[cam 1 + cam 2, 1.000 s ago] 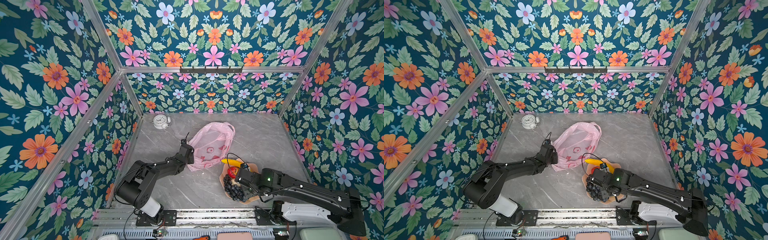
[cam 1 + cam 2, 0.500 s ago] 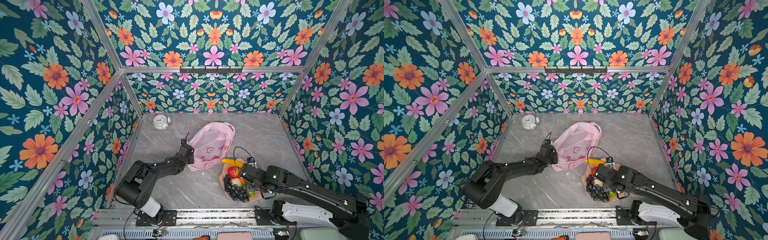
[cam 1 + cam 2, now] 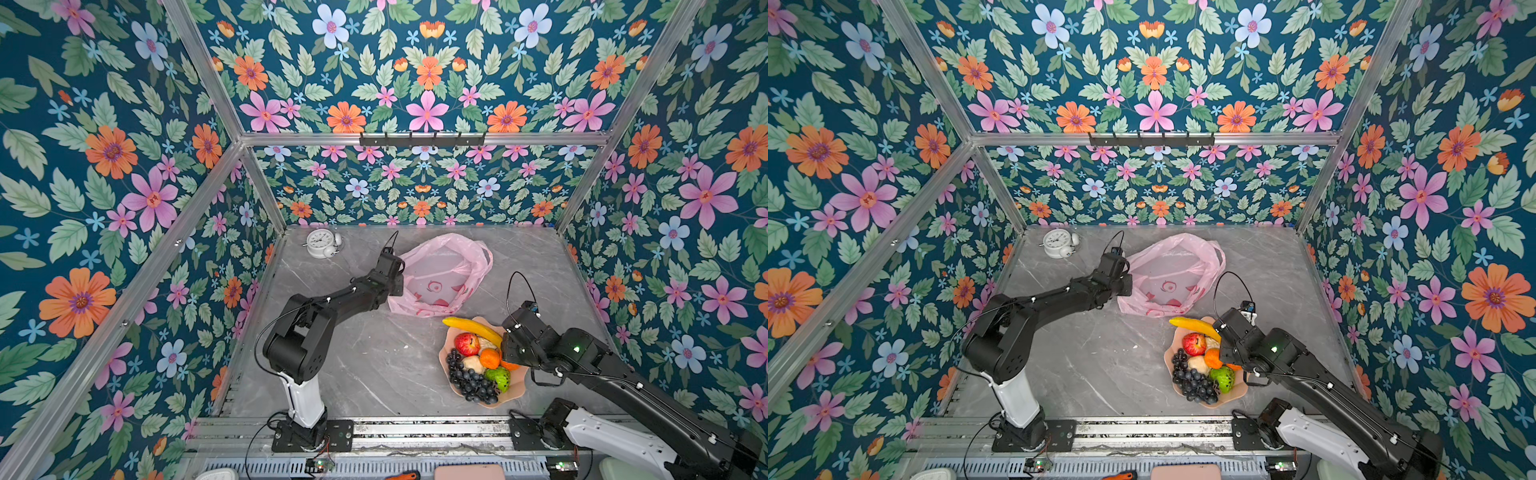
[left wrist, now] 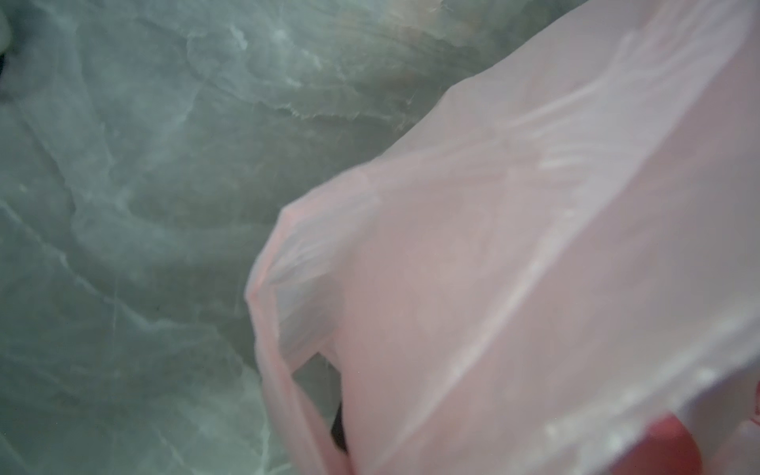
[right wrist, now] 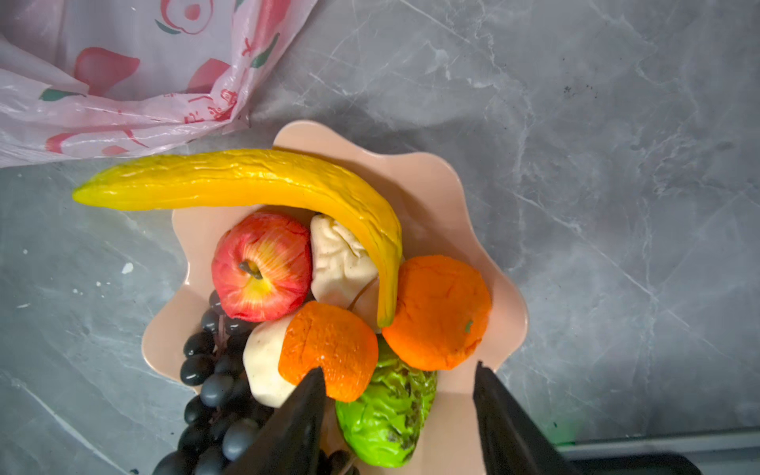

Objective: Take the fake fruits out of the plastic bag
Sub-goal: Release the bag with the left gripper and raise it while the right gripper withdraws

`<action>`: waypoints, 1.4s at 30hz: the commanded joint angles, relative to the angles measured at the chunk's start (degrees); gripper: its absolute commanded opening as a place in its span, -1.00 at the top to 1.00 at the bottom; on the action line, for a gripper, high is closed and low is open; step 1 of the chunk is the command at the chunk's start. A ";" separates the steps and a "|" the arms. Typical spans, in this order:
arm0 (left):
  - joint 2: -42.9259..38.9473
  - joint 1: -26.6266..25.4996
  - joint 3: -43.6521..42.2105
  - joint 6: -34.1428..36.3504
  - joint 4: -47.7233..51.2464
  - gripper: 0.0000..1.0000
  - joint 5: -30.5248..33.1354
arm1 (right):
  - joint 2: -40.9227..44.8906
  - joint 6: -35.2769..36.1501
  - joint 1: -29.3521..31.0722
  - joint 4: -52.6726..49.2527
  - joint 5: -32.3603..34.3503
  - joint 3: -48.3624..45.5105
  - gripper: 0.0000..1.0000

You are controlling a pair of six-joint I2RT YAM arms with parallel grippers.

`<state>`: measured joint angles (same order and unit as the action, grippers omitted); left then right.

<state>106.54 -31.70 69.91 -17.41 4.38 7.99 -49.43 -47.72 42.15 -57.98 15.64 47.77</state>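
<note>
Basically, the fake fruits [image 5: 325,296] look all out. The banana [image 5: 255,181], apple [image 5: 261,267], two oranges [image 5: 440,312], green fruit [image 5: 386,415], two cream pieces [image 5: 341,259] and grape bunch [image 5: 214,390] are piled in the scalloped peach bowl [image 5: 432,177]. The banana's tip sticks out past the rim. The bowl sits toward the front right corner of the table [image 3: 374,365].

The plastic bag [image 3: 440,274] lies just behind the bowl, mid-table toward the back edge. It is crumpled and flat-looking. You see only red prints on the film and no bulge in either top view. A red blur low in the left wrist view is probably print too, but you can't tell for sure.

The left gripper [image 3: 397,276] is at the bag's left edge. Its jaws are hidden by film, closed, and apparently pinching the bag's edge. The right gripper [image 5: 399,368] hangs over the bowl with its jaws spread and nothing between them.

The clock [image 3: 323,243] sits untouched at the back left corner.

My call is that the job is near done. What's left is confirming the bag is empty and letting it go.
</note>
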 commanded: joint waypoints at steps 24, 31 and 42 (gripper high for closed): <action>33.30 7.09 54.33 22.86 17.71 0.29 3.32 | 6.98 2.26 -6.84 10.47 0.10 -8.68 -0.99; 31.00 7.09 56.39 20.75 20.23 -0.29 5.62 | 7.55 -2.80 -7.32 6.81 1.06 -7.94 -0.99; 3.45 7.09 26.43 2.56 17.28 -0.65 -2.92 | 5.94 -6.66 -14.14 2.14 -3.17 -7.33 -0.99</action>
<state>116.44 -24.53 105.49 -7.42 25.61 7.99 -44.07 -51.64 28.42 -53.54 13.04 40.62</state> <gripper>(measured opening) 0.819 0.993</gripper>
